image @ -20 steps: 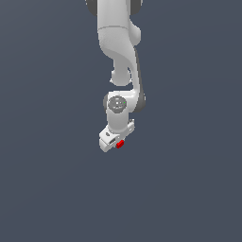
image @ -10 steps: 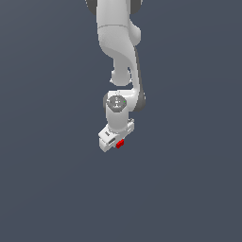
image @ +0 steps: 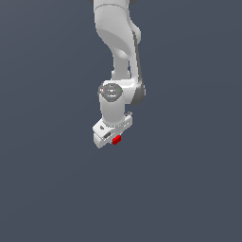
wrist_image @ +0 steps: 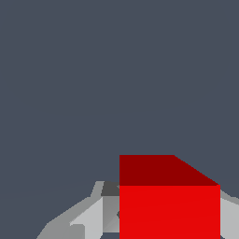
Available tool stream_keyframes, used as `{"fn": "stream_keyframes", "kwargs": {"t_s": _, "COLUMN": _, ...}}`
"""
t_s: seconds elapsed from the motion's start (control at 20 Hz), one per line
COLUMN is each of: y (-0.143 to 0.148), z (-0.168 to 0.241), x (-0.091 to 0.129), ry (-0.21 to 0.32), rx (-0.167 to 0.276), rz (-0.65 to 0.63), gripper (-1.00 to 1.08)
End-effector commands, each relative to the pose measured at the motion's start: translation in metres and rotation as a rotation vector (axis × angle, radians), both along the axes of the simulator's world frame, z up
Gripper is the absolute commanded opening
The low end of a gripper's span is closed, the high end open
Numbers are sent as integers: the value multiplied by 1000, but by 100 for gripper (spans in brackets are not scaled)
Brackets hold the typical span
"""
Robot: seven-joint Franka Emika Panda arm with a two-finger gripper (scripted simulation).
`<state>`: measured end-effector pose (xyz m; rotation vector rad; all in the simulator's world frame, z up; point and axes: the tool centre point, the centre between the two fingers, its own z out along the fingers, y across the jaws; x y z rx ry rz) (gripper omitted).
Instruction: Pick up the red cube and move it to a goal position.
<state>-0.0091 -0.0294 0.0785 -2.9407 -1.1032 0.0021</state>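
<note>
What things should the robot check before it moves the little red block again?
1. Is the red cube between the fingers? Ok: in the wrist view it fills the space right at them.
2. Is the gripper shut on it? Ok, it looks pinched on both sides.
3. Is the cube sitting straight? Ok: its front face looks square in the wrist view.
4. Is the way around the arm free? Ok: only plain grey shows in the exterior view.
5. Where is the goal spot? Cannot tell: no marker shows.
6. Is the cube off the ground? Cannot tell: there is no shadow to judge by.
</note>
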Motion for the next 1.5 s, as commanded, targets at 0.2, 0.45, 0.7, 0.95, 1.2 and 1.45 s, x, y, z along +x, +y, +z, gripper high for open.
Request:
{"fn": "stream_keyframes", "kwargs": {"t_s": 0.2, "y": -18, "z": 66, "x": 9, "ry": -1, "rx": 0, "rz": 0, "gripper": -100}}
{"fn": "stream_keyframes", "kwargs": {"t_s": 0.45, "y": -33, "z": 121, "x": 17, "ry": -2, "rx": 1, "rz": 1, "gripper": -100}}
{"fn": "stream_keyframes", "kwargs": {"t_s": 0.7, "y": -45, "z": 166, "x": 24, "ry": -2, "rx": 1, "rz": 1, "gripper": -100}}
{"fn": "stream_keyframes", "kwargs": {"t_s": 0.95, "y": -54, "z": 195, "x": 30, "ry": -2, "rx": 1, "rz": 0, "gripper": -100}}
{"fn": "stream_keyframes", "kwargs": {"t_s": 1.2, "y": -59, "z": 211, "x": 34, "ry": -2, "rx": 0, "rz": 0, "gripper": -100}}
{"fn": "stream_keyframes", "kwargs": {"t_s": 1.45, "y": -60, "z": 214, "x": 35, "ry": -2, "rx": 0, "rz": 0, "gripper": -100}}
